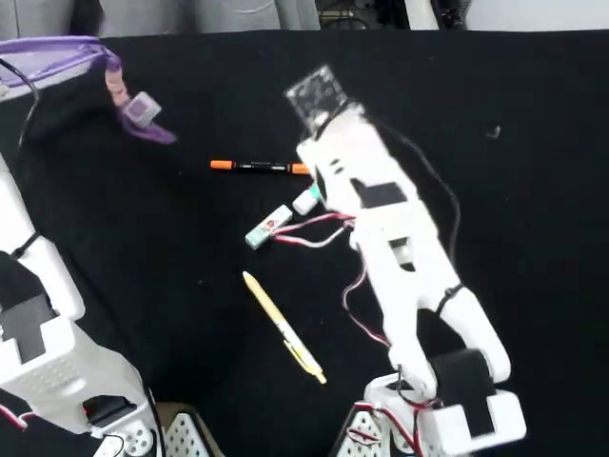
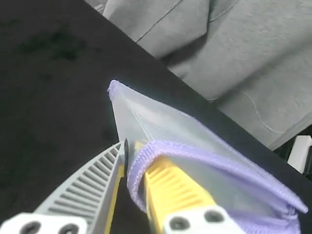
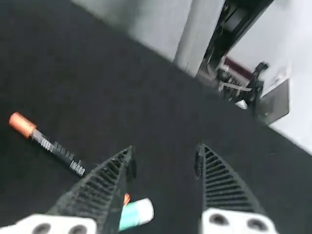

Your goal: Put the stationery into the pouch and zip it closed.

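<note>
The clear pouch with purple zip trim is held up above the table's far left corner, and a small charm hangs from its zipper. My left gripper is shut on the pouch's purple edge. On the black table lie an orange-capped black marker, a white and teal eraser, a smaller white and teal piece and a yellow pen. My right gripper hangs open just beyond the marker, nothing between its fingers. The white and teal piece lies close beneath it.
Red and white cables trail from the right arm across the table beside the eraser. A grey cloth hangs past the table's far edge. The arm bases stand at the near edge.
</note>
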Controlling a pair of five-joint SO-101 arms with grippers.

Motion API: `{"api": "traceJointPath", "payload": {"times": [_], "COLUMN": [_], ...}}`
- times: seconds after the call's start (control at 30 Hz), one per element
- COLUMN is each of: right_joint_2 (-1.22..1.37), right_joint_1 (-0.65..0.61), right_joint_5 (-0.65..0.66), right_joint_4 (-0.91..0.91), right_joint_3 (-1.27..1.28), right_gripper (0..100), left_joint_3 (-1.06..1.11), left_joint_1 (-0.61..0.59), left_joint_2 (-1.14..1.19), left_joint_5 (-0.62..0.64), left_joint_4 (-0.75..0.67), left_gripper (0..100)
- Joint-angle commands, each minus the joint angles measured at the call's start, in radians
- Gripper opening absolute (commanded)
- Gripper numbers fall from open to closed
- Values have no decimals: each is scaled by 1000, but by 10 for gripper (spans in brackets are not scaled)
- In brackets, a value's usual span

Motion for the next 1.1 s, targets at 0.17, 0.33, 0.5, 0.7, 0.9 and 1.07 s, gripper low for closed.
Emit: {"api": "traceJointPath", "payload": {"times": [0.17, 0.33, 0.5, 0.7, 0.9, 1.07], "right_joint_2": [160, 341, 392, 392, 378, 263], "right_joint_1": [-29, -28, -48, -57, -46, 55], "right_joint_5": [15, 169, 265, 361, 540, 482], "right_joint_4": [-224, -207, -68, 282, 775, 717], "right_joint_3": [97, 22, -53, -177, -363, -466], "right_gripper": [201, 201, 201, 201, 201, 201], "left_joint_3": [-8, -8, -8, -8, -8, -8], "left_joint_1": [-13, -12, -8, -7, -5, -4], "left_joint_2": [-14, -14, -14, -14, -14, -14], "left_joint_5": [15, 15, 15, 15, 15, 15], "left_joint_4": [-40, -35, -35, -35, -34, -34], "left_gripper": [29, 29, 29, 29, 29, 29]}}
